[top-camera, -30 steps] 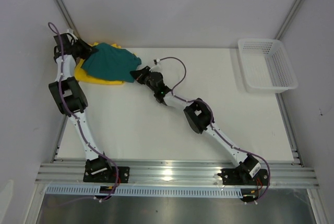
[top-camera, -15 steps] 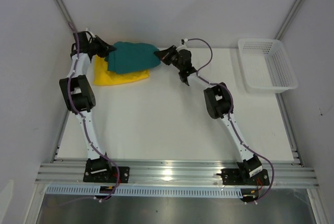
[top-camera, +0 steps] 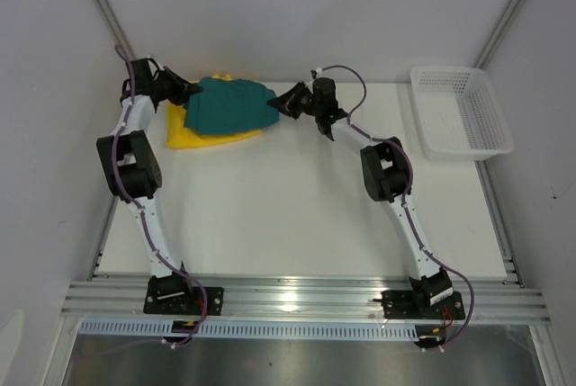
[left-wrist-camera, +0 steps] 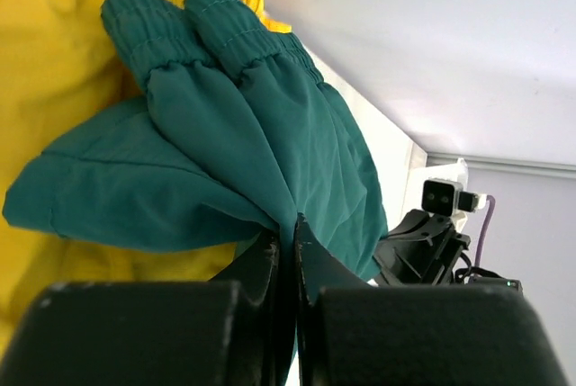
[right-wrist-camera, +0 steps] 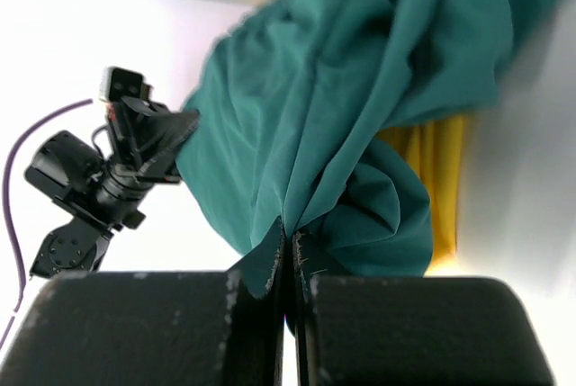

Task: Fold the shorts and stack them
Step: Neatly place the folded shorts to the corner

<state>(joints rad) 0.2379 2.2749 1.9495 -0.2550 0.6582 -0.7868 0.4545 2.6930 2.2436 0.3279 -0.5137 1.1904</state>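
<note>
From above, both arms stretched to the far side of the table [top-camera: 297, 215], the left gripper [top-camera: 186, 92] and right gripper [top-camera: 283, 103] pinching opposite ends of the teal shorts [top-camera: 232, 105], which lay over the yellow shorts [top-camera: 193, 136]. Left wrist: jaws pressed together on teal cloth, yellow beneath. Right wrist: jaws clamped a teal fold, yellow beyond.

teal shorts [top-camera: 229, 105]: soft matt cloth, ribbed waistband | yellow shorts [top-camera: 193, 137]: smooth matt cloth | basket [top-camera: 450, 69]: white plastic mesh | bench [top-camera: 288, 206]: smooth matt white

Plain pale walls [top-camera: 306, 8] enclose a white table [top-camera: 288, 215]; an aluminium rail [top-camera: 297, 299] runs along its near edge.
</note>
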